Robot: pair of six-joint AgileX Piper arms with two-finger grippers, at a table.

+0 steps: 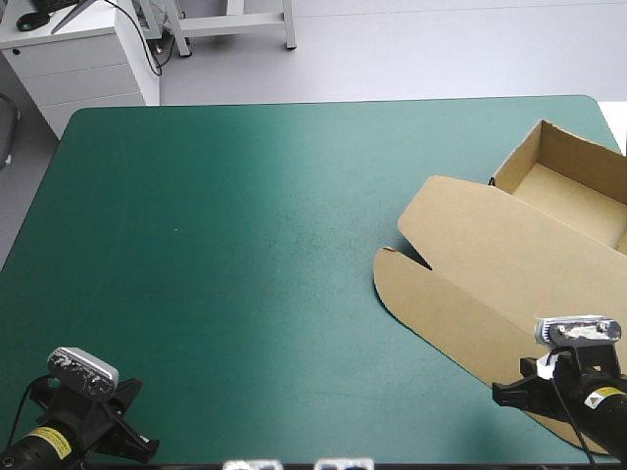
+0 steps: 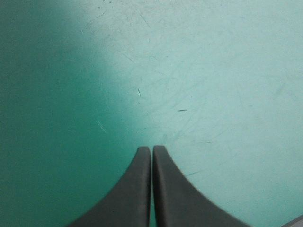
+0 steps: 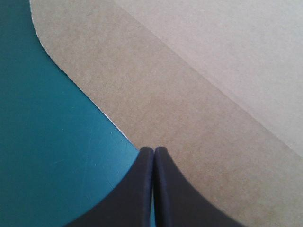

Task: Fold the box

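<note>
inspector: while the high view is up, where does the box (image 1: 490, 274) lie?
operator: at the right edge of the teal-green cover (image 1: 216, 245). tray walls are raised at the far end, and the lid lies flat toward the middle.
inspector: left wrist view?
operator: left gripper (image 2: 152, 149) pinched together, empty, over bare cover.
inspector: right wrist view?
operator: right gripper (image 3: 154, 150) likewise pinched, holding nothing, tip at the lid's rounded flap edge. contact unclear.
inspector: step in hand?
operator: judged late, walls done. any further crease needs that gripper's jaws parted to take the edge.
</note>
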